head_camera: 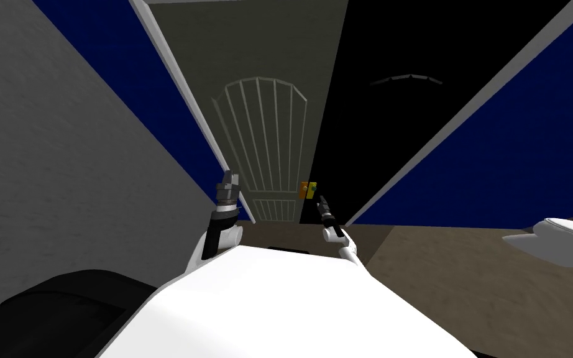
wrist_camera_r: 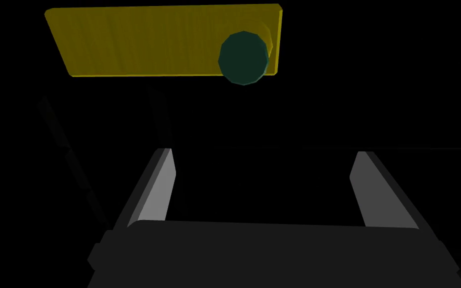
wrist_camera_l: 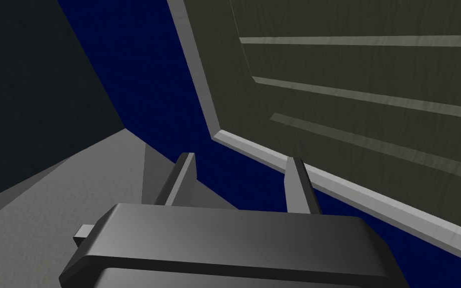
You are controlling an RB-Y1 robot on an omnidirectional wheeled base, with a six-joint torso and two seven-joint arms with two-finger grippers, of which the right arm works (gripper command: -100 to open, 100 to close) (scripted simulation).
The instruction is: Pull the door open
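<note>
Straight ahead, between dark blue walls (head_camera: 527,137), an olive-grey door (head_camera: 266,56) with an arched, ribbed panel stands closed in its white frame (head_camera: 186,105). A black second leaf shows beside the door's free edge. A grey wall (head_camera: 49,161) runs along my left, the floor (head_camera: 440,267) is a flat brown, and a white rounded fixture (head_camera: 565,239) juts in at far right.

On the black leaf's free edge sits a yellow plate (wrist_camera_r: 149,42) carrying a dark green knob (wrist_camera_r: 243,57). My right gripper (wrist_camera_r: 262,170) points at it with fingers wide apart, near the knob but not touching it. My left gripper (wrist_camera_l: 239,172) is raised near the frame's left post, its fingers apart with nothing between them.
</note>
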